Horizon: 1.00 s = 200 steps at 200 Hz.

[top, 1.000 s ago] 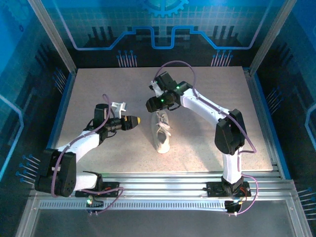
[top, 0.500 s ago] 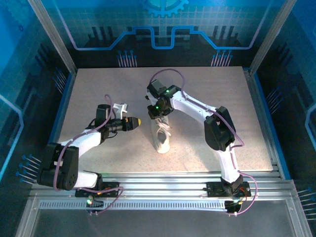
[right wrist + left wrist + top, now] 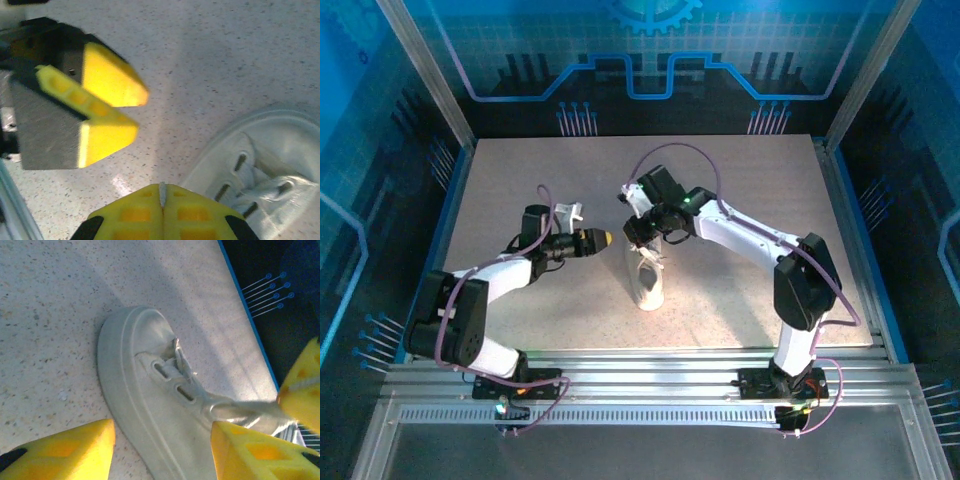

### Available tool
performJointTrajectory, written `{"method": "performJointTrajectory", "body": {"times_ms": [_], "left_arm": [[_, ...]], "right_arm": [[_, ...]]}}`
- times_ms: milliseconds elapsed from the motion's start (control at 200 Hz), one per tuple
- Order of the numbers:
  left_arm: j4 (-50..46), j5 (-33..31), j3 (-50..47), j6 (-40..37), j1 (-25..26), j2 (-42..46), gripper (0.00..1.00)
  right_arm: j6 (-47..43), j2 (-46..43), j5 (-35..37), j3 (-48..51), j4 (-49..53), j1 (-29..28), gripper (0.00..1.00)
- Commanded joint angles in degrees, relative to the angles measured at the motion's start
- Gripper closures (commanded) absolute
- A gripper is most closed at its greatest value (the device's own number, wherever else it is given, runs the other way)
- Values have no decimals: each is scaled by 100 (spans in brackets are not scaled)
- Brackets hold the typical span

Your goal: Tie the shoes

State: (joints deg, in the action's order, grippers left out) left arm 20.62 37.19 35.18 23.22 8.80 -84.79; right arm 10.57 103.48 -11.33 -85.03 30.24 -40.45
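The white shoe (image 3: 645, 282) stands on the speckled table (image 3: 520, 180), toe toward the far edge. My right gripper (image 3: 638, 232) hovers over its far end, shut on a lace: a thin white strip (image 3: 161, 192) shows between the closed yellow pads (image 3: 192, 215). In the left wrist view that lace (image 3: 245, 410) runs taut from the eyelets to a right fingertip (image 3: 304, 390). My left gripper (image 3: 604, 240) hangs just left of the shoe (image 3: 145, 390), open, its yellow fingers (image 3: 75, 450) apart with nothing between them. The right wrist view shows the left gripper (image 3: 141, 115) near the shoe (image 3: 260, 170).
Blue panel walls (image 3: 650, 60) enclose the table on three sides. An aluminium rail (image 3: 650, 365) with both arm bases runs along the near edge. A small white bracket (image 3: 570, 212) rides on the left wrist.
My right gripper has shifted over the shoe's far end and shut on a lace. The left gripper has edged right toward the shoe, still open.
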Motion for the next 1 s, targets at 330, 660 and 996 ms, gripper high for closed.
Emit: {"method": "performJointTrajectory", "body": {"times_ms": [330, 660, 996], "left_arm": [[1724, 290, 92, 1163, 335, -992, 44], [1271, 466, 501, 1756, 778, -1334, 52], [1128, 618, 630, 1852, 842, -1579, 56]], "right_arm": [[-9, -176, -859, 594, -834, 289, 100], [23, -380, -1129, 1226, -1259, 432, 100], [104, -495, -1220, 1471, -1560, 518, 100]]}}
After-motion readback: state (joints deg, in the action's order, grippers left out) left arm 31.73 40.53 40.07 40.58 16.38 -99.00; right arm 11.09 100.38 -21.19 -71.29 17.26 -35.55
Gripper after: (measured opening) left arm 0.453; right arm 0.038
